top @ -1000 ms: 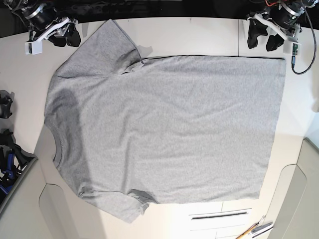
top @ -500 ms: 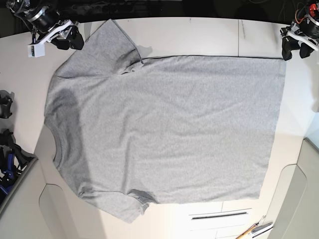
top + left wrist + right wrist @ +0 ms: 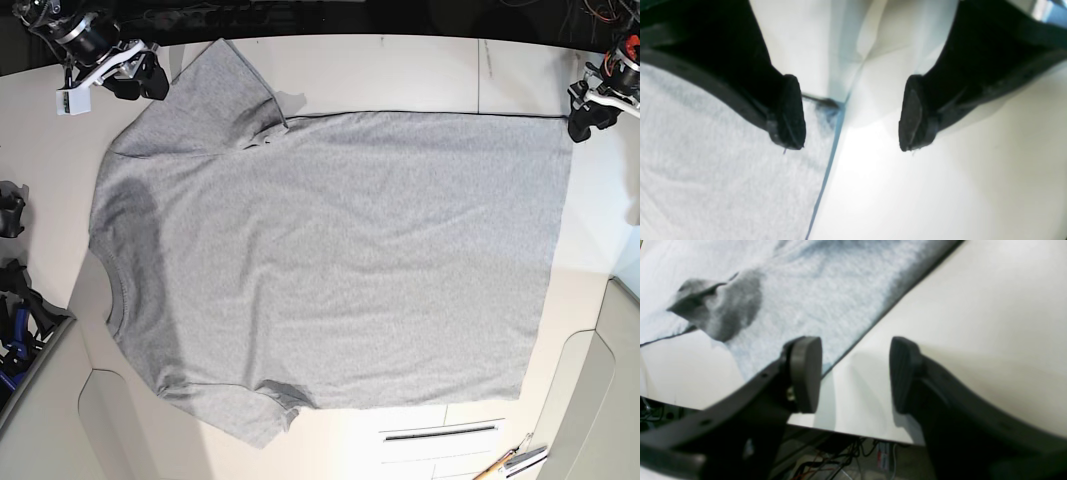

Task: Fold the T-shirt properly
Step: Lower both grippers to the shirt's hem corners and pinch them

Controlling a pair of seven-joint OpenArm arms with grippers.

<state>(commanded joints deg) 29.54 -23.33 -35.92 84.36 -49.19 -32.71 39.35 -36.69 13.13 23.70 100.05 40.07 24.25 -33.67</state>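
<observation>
In the base view we see the T-shirt (image 3: 330,260), heather-grey with its plain side up, spread over the middle of the pale tabletop (image 3: 390,70). Its broad body reaches from nine o'clock to three o'clock. At eleven o'clock one sleeve (image 3: 215,95) points outward, toward twelve; at seven o'clock the other sleeve (image 3: 235,410) extends past the lower edge, with a small crumpled fold beside it. The hem side runs nearly straight at three o'clock.

We find the left gripper (image 3: 851,115) at two o'clock, at the shirt's upper corner. Its jaws stand wide apart; in the left wrist view one finger is over the grey cloth and the other over the pale surface, with the cloth's edge running between them. We cannot tell whether either finger touches the fabric.

The right gripper (image 3: 855,375) lies at eleven o'clock, just beside the upper sleeve. Its jaws are likewise widely parted, and the right wrist view shows the sleeve's edge passing behind one finger, with bare tabletop between the two. Neither pair of jaws holds cloth.

At five o'clock we note slender tools (image 3: 505,463) near the lower border of the base view.
</observation>
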